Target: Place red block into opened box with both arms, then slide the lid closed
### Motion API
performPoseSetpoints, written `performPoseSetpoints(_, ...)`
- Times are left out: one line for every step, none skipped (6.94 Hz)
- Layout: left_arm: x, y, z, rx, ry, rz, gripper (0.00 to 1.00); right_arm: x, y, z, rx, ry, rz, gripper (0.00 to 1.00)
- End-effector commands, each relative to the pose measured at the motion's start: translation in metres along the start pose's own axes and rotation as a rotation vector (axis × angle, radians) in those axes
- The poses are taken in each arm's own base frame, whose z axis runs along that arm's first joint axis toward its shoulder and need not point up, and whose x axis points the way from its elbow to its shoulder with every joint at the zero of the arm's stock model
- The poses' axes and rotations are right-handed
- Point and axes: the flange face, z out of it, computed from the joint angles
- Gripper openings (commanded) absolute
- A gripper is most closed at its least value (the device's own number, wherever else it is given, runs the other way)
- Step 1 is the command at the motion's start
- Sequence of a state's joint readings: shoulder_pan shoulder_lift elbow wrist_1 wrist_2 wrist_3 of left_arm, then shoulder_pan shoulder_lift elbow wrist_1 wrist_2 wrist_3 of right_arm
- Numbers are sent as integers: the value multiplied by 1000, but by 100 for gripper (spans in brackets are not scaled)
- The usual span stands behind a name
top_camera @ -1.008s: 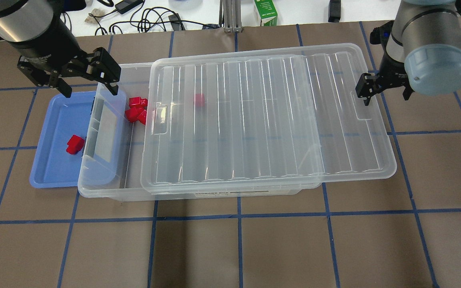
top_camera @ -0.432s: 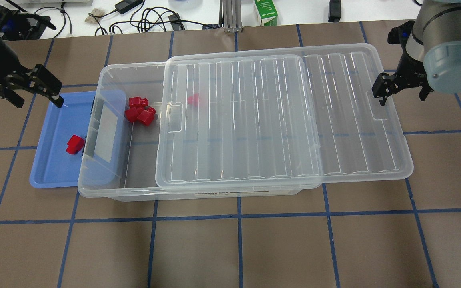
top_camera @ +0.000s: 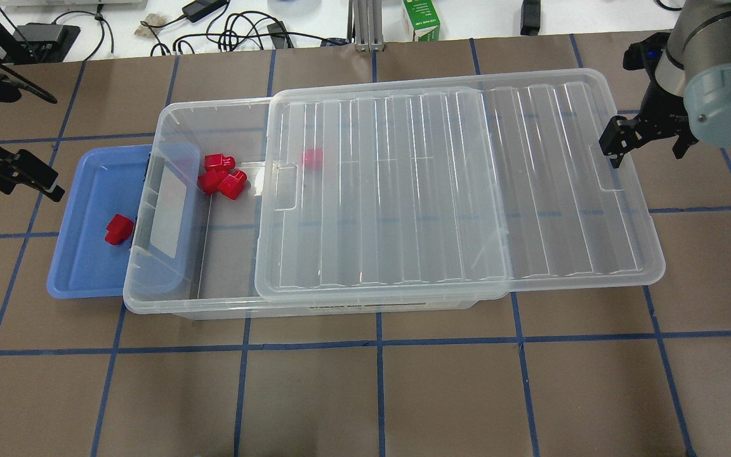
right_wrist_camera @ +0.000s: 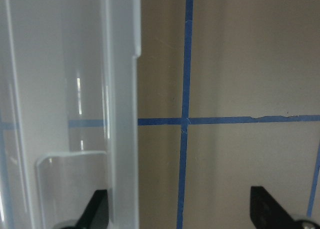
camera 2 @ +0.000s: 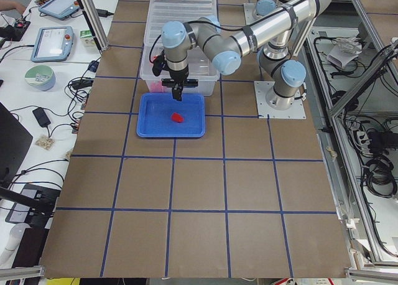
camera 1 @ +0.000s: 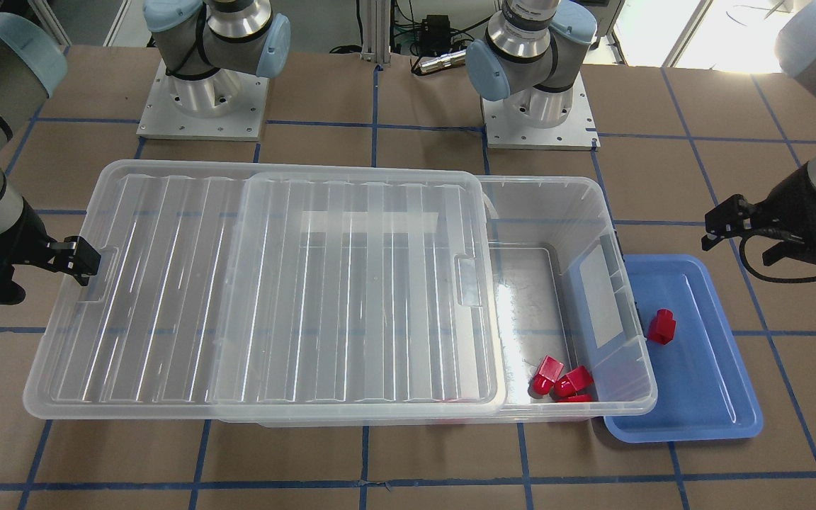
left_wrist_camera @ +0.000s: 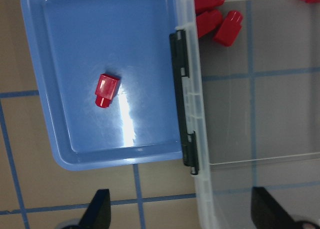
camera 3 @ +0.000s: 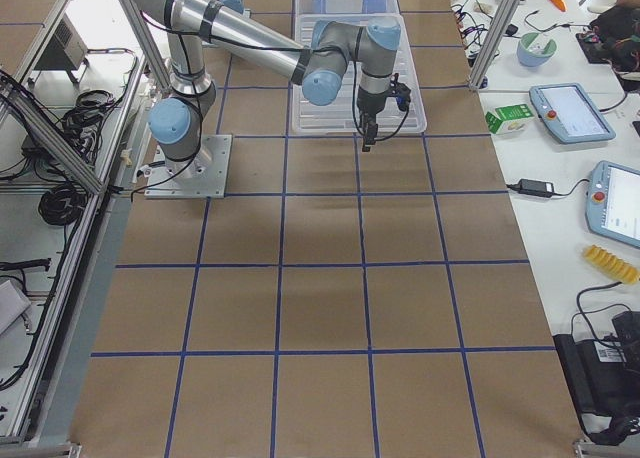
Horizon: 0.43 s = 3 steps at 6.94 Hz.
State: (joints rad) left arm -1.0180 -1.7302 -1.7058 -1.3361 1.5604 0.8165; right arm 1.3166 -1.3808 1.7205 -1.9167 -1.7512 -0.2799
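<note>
One red block [top_camera: 119,228] [camera 1: 661,326] [left_wrist_camera: 106,90] lies in the blue tray beside the box's open end. The clear box [top_camera: 169,115] [camera 1: 596,188] holds several more red blocks [top_camera: 221,176] [camera 1: 565,382], one under the lid. The ribbed lid [top_camera: 454,190] [camera 1: 238,283] covers most of the box and overhangs its far end. My left gripper [top_camera: 26,179] [camera 1: 744,242] [left_wrist_camera: 182,214] hangs open and empty, raised over the tray and the box's end. My right gripper [top_camera: 648,146] [right_wrist_camera: 180,214] is open at the lid's overhanging end, one finger [camera 1: 86,261] by the handle slot.
The blue tray [top_camera: 86,282] [camera 1: 705,418] sits right beside the box's open end. Cables and a green carton [top_camera: 421,19] lie on the white bench beyond the table. Both arm bases [camera 1: 202,106] stand behind the box. Brown table with blue grid lines surrounds everything.
The lid has slid to the right, uncovering more of the box. My right gripper moved right with it. My left gripper pulled away from the box to the left.
</note>
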Motion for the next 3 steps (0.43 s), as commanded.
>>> performPoseSetpoints(-40,-1,64,-4,12,57,100,2,4,-12,11,5,8,100)
performPoseSetpoints(-45,-7,83,-6,30,55,100,1,10,-30,45,2,17,100)
performPoseSetpoints(-48,-11,97,-13,40,61,100,-5,17,-66,94,-53,23,100)
